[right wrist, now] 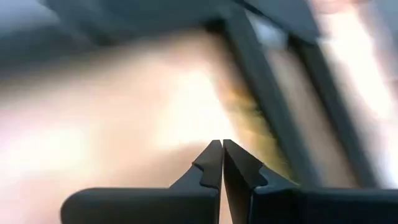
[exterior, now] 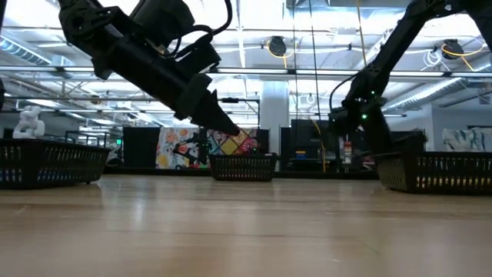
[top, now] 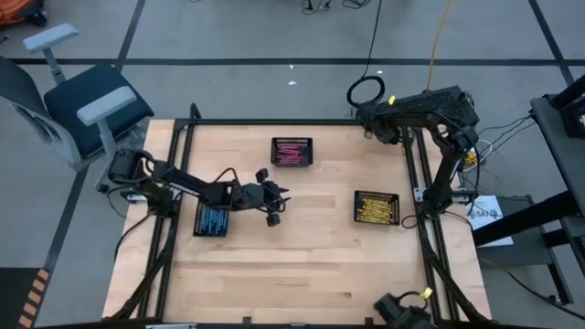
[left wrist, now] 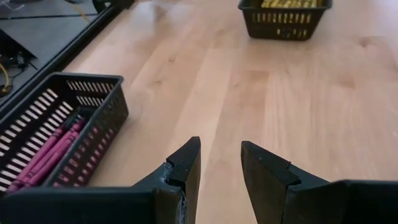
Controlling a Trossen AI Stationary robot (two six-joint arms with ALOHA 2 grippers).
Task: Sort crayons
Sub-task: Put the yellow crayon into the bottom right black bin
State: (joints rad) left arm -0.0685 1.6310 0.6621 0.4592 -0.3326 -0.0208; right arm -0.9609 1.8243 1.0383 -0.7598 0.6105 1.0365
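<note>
High view: left pincer (top: 277, 203) parted over bare table (top: 302, 265) centre.

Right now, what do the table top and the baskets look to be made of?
Table top: light wood planks, smooth with a slight sheen; grain and plank seams show, and the low view shows soft reflections. Basket with pink crayons: probably moulded black plastic, matte, with even slotted walls. Basket with yellow crayons: same look; metal mesh can't be ruled out.

Left gripper (left wrist: 219, 163) is hovering low mid-tabletop with jaws parted and empty; right gripper (right wrist: 222, 163) is moving, jaws closed.
</note>
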